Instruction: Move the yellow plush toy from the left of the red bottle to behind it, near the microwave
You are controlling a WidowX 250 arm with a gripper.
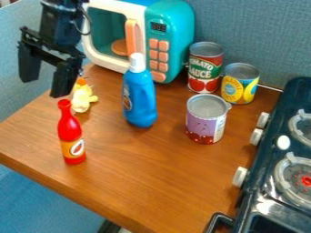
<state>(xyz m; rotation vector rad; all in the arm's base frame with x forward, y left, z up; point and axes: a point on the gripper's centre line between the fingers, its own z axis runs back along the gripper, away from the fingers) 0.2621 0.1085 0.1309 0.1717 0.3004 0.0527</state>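
We are seeing a slim red plastic bottle with an orange-and-white label (pixel 71 136) standing upright on the brown wooden tabletop (pixel 130 170), just below the black two-finger gripper (pixel 43 88) in the view. The gripper is hanging with its fingers spread well apart and nothing between them; its right-hand finger in the view is ending just above the bottle's red cap, though we cannot tell how high over the table it is. We are finding a small pale-yellow toy figure with an orange part (pixel 81 98) lying near that finger, to its right.

Farther right of the gripper, a blue plastic bottle with a white cap (pixel 139 98) is standing upright. Behind it, a teal-and-white toy microwave with orange buttons and handle (pixel 171 25) is sitting. Beyond these, we are looking at three metal cans: a purple-and-red one (pixel 205 122) standing apart and nearer us, a red one with a green label band (pixel 204 68), and a yellow-and-blue one (pixel 238 86) just beside it. Farthest right, a black toy stove with white knobs (pixel 274 129) is standing.
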